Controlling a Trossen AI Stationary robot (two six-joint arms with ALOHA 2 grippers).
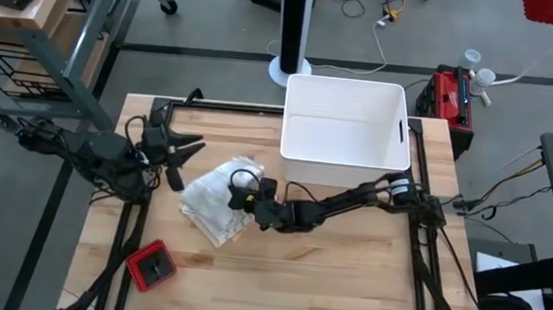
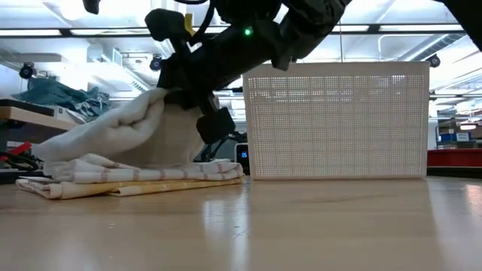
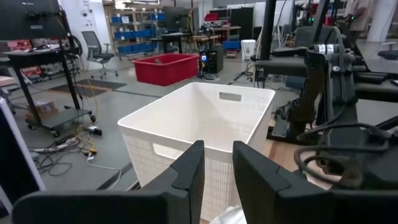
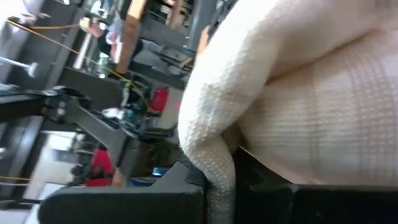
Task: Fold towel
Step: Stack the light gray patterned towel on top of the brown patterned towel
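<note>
Two claws show from above: the right claw (image 1: 243, 194) is clenched on a fold of the towel (image 1: 214, 205), the left claw (image 1: 178, 156) hangs released just beside it. Only the level view shows the cloth lifted into a hump over flat, striped layers on the wooden desk (image 1: 347, 272). Close up, its weave is waffled. Behind stands a perforated white bin (image 1: 343, 121).

No lettering, label, brand, number or sign can be read in any of the four views. The surfaces that might carry print are too small or too blurred to make out.
</note>
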